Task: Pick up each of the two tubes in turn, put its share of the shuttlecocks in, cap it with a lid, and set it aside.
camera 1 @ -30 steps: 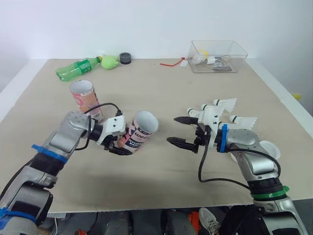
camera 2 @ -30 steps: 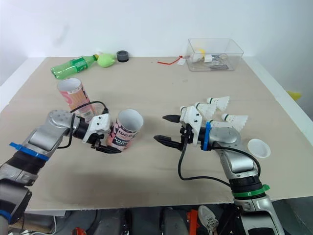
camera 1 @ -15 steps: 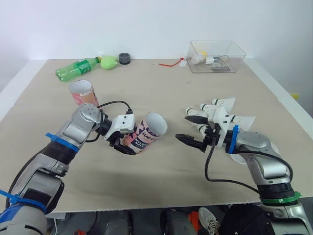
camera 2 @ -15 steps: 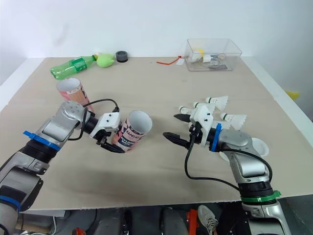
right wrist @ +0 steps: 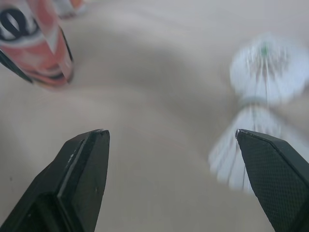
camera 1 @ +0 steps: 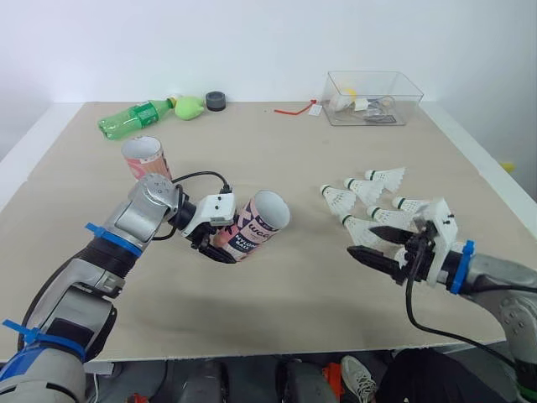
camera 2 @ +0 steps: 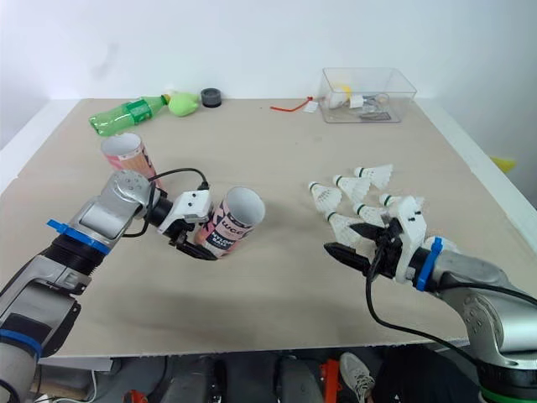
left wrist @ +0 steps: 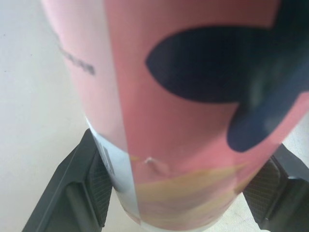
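The left hand (camera 1: 211, 248) is pinching a pink tube (camera 1: 256, 225) low on its body. The tube leans with its open mouth raised and turned towards the right hand, and its base end is close to the tabletop (camera 1: 277, 151). In the left wrist view the pads (left wrist: 99, 181) press on either side near the base, and there is a small crease in the wall between them. Squeezing harder would likely dent the card. A hold this low could also let the tube pivot or slide when a shuttlecock is pushed in at the mouth.

The second tube (camera 1: 143, 157) stands upright just behind the left hand's wrist, with the hand's black cable looping near it. A swing of that arm might tip it over.

The right hand (camera 1: 362, 240) has its fingers spread with nothing between them, and it sits low over the tabletop. The shuttlecocks (camera 1: 362, 189) lie bunched just beyond and beside it, the nearest right by its upper finger. Because they are so close together, closing on one may nudge the others or crush its feathers. A shuttlecock gripped crookedly would probably catch on the tube's rim.

The held tube has black lettering on pink and white bands, but I cannot read it with confidence. The left wrist view also shows a line of small print, which is illegible.
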Available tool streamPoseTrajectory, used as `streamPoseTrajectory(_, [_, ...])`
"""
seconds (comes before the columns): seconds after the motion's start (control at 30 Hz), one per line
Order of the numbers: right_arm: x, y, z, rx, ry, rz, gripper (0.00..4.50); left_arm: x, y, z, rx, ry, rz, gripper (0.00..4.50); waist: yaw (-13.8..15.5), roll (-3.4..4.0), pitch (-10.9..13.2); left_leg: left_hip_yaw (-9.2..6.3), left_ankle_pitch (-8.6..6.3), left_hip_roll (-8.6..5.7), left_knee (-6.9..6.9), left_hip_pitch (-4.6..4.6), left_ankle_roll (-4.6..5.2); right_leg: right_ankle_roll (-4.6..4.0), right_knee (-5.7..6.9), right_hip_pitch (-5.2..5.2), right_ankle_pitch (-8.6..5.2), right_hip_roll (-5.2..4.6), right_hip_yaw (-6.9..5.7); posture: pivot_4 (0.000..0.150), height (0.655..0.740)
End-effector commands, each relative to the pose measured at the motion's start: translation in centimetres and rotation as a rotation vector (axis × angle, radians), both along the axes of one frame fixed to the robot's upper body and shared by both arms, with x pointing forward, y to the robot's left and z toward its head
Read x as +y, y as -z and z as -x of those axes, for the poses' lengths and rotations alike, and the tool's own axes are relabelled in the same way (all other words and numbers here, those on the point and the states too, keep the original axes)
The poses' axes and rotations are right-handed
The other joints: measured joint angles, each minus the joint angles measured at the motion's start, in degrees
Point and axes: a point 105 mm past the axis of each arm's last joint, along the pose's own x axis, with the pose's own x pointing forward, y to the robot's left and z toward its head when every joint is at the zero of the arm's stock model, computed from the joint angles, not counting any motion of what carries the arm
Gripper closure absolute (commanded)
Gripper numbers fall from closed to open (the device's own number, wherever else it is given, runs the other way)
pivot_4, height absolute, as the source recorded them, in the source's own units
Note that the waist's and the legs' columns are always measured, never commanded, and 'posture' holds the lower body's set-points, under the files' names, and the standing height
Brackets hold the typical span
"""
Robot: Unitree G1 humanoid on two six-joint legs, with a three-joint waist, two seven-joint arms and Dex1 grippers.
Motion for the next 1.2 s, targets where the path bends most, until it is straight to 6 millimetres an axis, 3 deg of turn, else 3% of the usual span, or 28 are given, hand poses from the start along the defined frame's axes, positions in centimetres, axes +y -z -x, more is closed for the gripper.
streamPoseTrajectory(0.03, [-0.5,-0.5,-0.1,-0.021,0.048,0.000,0.00,-0.6,-0.7,-0.2,-0.022,0.015,0.009,1.50,0.0,0.00,0.0,0.01,0.01,-0.01,0.00,0.00,0.01,0.01,0.00,0.00,0.01,0.00,0.02,0.150,0.7400])
streamPoseTrajectory(0.43, [-0.9,0.7,-2.7,-0.069,0.205,-0.050,0.00,-1.5,-1.5,-0.4,-0.031,0.017,0.032,1.50,0.0,0.00,0.0,0.00,0.00,-0.05,0.01,-0.07,0.02,0.20,-0.03,-0.07,0.12,0.10,0.04,0.150,0.7400])
streamPoseTrajectory(0.93, [1.0,1.4,-4.7,-0.023,0.238,-0.110,0.00,-1.5,-0.9,-1.0,-0.024,-0.007,0.022,1.50,-0.1,0.00,0.0,-0.04,0.01,0.01,0.00,-0.07,0.02,0.14,-0.02,-0.08,0.15,0.20,0.04,0.150,0.7400])
streamPoseTrajectory(1.03, [1.1,1.6,-4.6,-0.020,0.225,-0.089,0.77,-1.7,-0.9,-1.0,-0.014,-0.003,0.021,1.51,-0.1,0.00,0.0,-0.04,0.01,0.00,0.01,-0.07,0.02,0.15,-0.01,-0.08,0.16,0.21,0.04,0.150,0.7400])
streamPoseTrajectory(1.2, [1.0,1.7,-4.8,-0.027,0.228,-0.078,3.05,-1.6,-0.6,-1.0,-0.011,0.000,0.011,1.51,-0.1,0.00,0.0,-0.05,0.01,0.00,0.01,-0.07,0.02,0.14,-0.01,-0.07,0.16,0.21,0.04,0.150,0.7400])
